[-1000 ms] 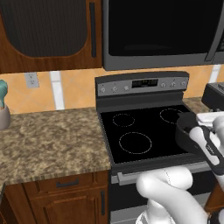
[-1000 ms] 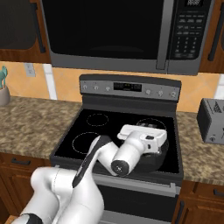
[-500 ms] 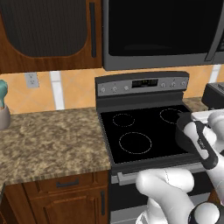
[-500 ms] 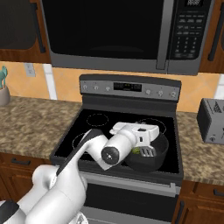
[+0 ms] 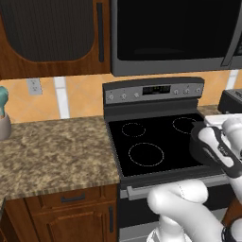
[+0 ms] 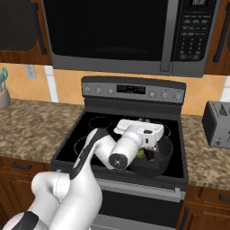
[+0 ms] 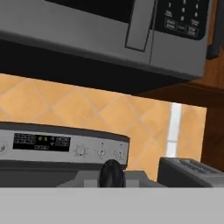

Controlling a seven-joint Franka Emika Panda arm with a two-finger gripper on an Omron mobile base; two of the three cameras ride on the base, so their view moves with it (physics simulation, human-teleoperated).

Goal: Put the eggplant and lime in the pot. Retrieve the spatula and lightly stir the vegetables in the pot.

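The dark pot (image 6: 167, 155) sits on the stove's front right burner, and its left edge peeks out behind my arm in the left base view (image 5: 194, 142). My gripper (image 6: 151, 147) points forward over it. It is shut on the thin black handle of the spatula (image 7: 111, 173), whose rounded end rises at the bottom of the hand view. The spatula's head is hidden under my hand. The yellow-green lime (image 6: 140, 153) lies in the pot below my wrist. A dark shape next to it may be the eggplant; I cannot tell.
A grey toaster (image 6: 217, 123) stands on the counter to the right of the stove. The microwave (image 6: 121, 31) hangs above the stove's control panel (image 6: 134, 89). A jar with a teal utensil (image 5: 3, 118) stands at the far left of the granite counter (image 5: 52, 146).
My hand has shifted a little up and back over the pot while the forearm swung round in front of it. The gripper stayed shut.
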